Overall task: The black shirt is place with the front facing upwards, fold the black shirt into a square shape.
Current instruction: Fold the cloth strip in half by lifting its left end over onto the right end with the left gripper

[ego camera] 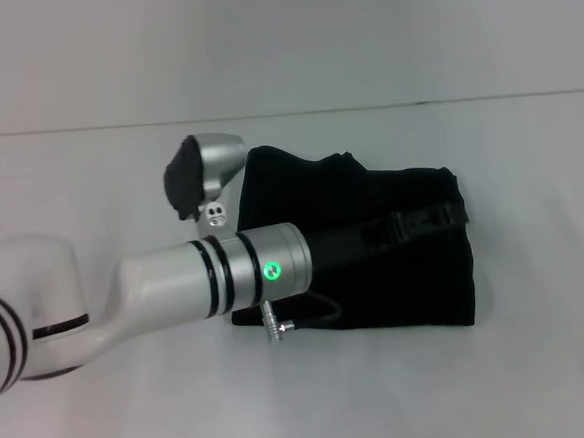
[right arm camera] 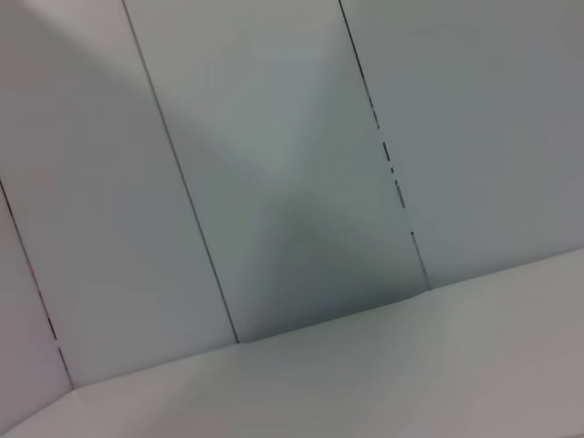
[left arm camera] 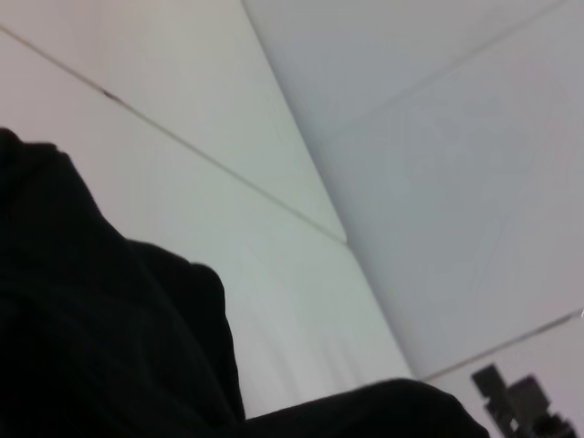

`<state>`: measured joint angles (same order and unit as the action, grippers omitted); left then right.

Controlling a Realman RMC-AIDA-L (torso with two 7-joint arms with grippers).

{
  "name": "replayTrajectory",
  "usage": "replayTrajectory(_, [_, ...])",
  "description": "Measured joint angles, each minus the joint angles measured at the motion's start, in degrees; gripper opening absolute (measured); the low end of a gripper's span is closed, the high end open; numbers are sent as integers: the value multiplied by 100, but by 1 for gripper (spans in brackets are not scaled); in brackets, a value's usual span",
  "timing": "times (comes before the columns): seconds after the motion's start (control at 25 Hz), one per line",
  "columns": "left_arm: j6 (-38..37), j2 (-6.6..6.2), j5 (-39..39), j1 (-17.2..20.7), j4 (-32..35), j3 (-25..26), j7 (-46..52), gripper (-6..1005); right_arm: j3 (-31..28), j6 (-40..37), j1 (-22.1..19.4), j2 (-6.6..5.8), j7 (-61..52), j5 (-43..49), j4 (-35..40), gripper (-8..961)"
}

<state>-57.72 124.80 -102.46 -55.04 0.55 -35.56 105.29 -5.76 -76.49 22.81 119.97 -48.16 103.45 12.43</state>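
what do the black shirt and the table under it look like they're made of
The black shirt looks like soft matte cloth, probably a knit: it lies limp with rumpled, uneven edges and no shine. The table looks like a hard, smooth white surface with a matte finish; whether laminate or painted board cannot be told. The left gripper reaches over the shirt, its dark body hard to separate from the cloth.

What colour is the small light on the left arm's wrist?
Green, seen best in the head view.
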Motion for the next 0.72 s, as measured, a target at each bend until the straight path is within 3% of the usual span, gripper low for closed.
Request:
replayTrajectory(0.04, [83, 0, -13, -97, -36, -181, -103, 873, -13, 6, -7, 0, 0, 0, 0, 942])
replayTrajectory(0.28, [-276, 0, -93, -255, -59, -334, -417, 952, -31, 26, -19, 0, 0, 0, -4, 941])
replayTrajectory(0.52, [-1013, 0, -111, -281, -31, -347, -571, 951, -31, 23, -6, 8, 0, 0, -14, 941])
replayTrajectory(0.72, [-947, 1, -153, -253, -15, -402, -572, 951, -31, -24, -14, 8, 0, 0, -45, 941])
